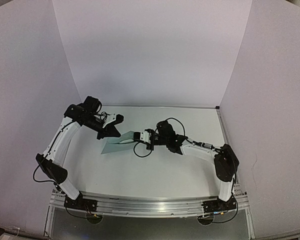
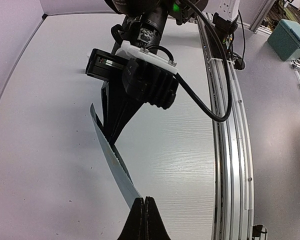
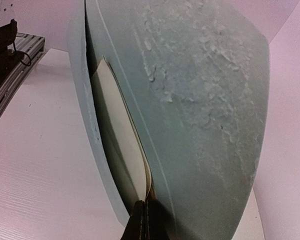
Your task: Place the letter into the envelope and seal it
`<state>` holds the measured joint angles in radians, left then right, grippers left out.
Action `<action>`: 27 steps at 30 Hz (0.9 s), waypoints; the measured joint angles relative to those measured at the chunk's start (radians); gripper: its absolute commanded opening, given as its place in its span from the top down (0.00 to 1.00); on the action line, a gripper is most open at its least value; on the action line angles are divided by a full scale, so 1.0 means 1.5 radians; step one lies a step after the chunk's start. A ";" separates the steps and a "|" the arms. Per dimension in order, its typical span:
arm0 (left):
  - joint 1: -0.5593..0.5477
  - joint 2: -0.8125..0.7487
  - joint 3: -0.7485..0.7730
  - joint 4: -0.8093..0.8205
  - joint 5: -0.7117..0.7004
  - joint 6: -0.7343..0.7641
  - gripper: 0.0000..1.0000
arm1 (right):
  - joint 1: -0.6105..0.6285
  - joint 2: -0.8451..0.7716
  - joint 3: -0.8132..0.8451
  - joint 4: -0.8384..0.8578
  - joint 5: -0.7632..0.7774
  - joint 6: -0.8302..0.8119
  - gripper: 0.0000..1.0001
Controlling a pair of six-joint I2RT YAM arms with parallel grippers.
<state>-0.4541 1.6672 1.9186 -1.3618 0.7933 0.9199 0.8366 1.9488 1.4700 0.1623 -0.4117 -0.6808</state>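
Note:
The teal envelope [image 1: 114, 146] is held off the table between both grippers, edge-on in the left wrist view [image 2: 112, 160]. My left gripper [image 1: 105, 136] is shut on its near edge [image 2: 144, 201]. The tan letter [image 1: 129, 137] sits mostly inside the envelope's open pocket; in the right wrist view a cream sliver [image 3: 121, 135] shows between the teal panels [image 3: 205, 100]. My right gripper [image 1: 138, 136] is shut on the letter's outer edge [image 3: 146, 205], right against the envelope's mouth. It also shows in the left wrist view [image 2: 110, 140].
White walls [image 1: 150, 50] enclose the table on three sides. An aluminium rail [image 2: 230, 150] runs along the near table edge [image 1: 150, 205]. A teal box [image 2: 290, 37] sits off the table beyond the rail. The right arm's black cable [image 2: 210, 107] loops near the envelope.

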 measured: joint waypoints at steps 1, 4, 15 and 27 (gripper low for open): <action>0.000 0.000 0.000 0.000 0.000 0.000 1.00 | 0.002 0.000 0.000 -0.003 0.000 -0.006 1.00; 0.000 0.000 0.000 0.000 0.000 0.000 1.00 | 0.007 0.000 0.000 -0.012 0.000 -0.016 1.00; 0.001 -0.007 -0.014 0.013 -0.002 0.000 1.00 | 0.011 0.000 0.032 -0.043 -0.004 0.037 0.66; 0.016 -0.013 -0.052 0.061 -0.015 -0.010 1.00 | 0.003 -0.109 0.044 -0.051 -0.059 0.217 0.17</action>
<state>-0.4305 1.6481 1.8404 -1.2705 0.7714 0.9046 0.8407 1.7850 1.5355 0.0859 -0.4999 -0.3548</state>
